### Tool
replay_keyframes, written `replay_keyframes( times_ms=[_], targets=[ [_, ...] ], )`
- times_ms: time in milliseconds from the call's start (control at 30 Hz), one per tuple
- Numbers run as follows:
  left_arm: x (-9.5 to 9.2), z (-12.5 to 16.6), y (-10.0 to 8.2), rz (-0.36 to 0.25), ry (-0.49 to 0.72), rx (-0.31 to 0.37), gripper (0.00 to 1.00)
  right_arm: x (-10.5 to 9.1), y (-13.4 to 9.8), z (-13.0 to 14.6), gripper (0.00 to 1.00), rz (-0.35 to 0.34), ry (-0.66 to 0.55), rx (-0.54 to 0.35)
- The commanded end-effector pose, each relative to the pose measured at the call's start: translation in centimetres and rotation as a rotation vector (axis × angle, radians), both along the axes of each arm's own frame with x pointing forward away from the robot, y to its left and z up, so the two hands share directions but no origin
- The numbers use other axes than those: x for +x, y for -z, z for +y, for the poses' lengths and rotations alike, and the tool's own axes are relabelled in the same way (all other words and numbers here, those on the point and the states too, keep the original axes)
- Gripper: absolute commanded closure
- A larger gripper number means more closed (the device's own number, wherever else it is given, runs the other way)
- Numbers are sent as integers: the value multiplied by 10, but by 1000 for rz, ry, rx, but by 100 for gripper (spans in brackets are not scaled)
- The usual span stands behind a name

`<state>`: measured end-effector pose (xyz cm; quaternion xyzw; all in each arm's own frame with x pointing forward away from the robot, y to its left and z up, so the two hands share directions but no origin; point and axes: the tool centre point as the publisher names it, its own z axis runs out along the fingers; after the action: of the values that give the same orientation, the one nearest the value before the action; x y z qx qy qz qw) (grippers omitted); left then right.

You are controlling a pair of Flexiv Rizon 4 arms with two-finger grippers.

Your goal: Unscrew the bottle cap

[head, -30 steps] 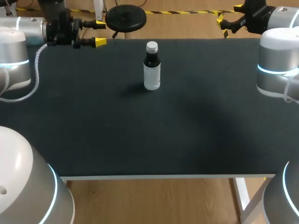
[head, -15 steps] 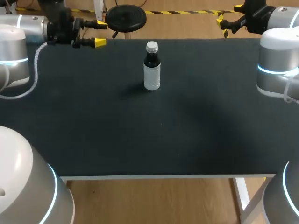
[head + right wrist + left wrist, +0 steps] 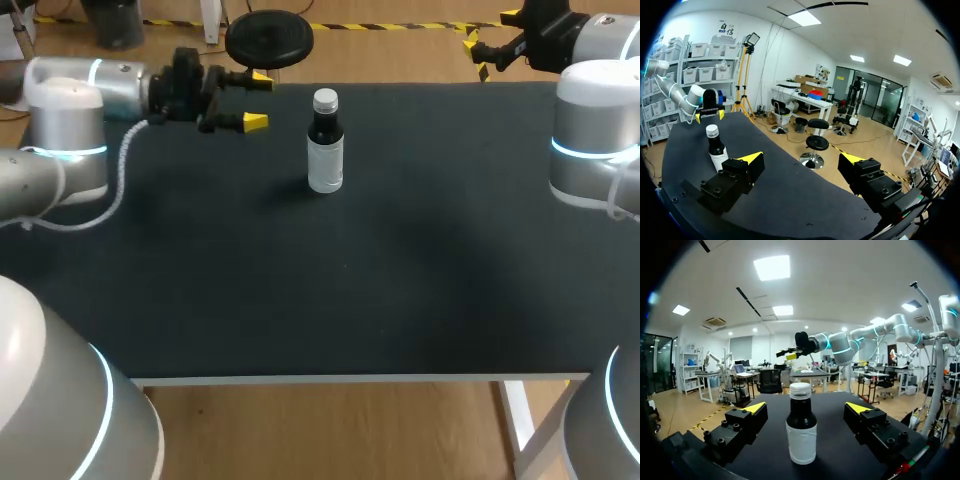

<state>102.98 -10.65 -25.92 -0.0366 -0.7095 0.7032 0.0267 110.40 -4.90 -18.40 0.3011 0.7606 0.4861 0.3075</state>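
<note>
Both sets of jaws stand spread wide and hold nothing. The left gripper [image 3: 258,99] lies turned on its side low over the table [image 3: 300,290], its fingers levelled at the bottle [image 3: 325,160]. The bottle stands upright ahead of the yellow tips and apart from both. I read that pose as lining up to clasp the bottle's body from the side and steady it. The right gripper [image 3: 488,35] hangs past the table's far edge, well apart from the bottle. It is probably kept clear until the body is held, since twisting the white cap [image 3: 325,99] looks like its share. The cap sits on the neck, and whether it is tight I cannot tell.

The left wrist view adds what the head view cannot: the bottle sits centred on the gap between the open fingers, so the aim looks true. The head view alone shows the stretch of bare table between tips and bottle. From the right wrist, the bottle shows ahead and out beside one finger, not between the two.
</note>
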Motion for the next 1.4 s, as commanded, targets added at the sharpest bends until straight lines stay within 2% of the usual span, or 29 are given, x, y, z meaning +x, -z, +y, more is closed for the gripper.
replay_keyframes(
  times_ms=[33,400,867,1400],
  targets=[
    [12,-16,13,8,52,-35,0,0,0,-1,0,0,-2,1],
    [12,-51,27,35,121,-51,0,0,0,-1,0,0,-2,1],
    [9,-75,36,51,187,-71,0,0,0,-1,0,0,-2,1],
    [7,-99,31,44,256,-54,0,0,0,-1,0,0,-2,1]
  ],
)
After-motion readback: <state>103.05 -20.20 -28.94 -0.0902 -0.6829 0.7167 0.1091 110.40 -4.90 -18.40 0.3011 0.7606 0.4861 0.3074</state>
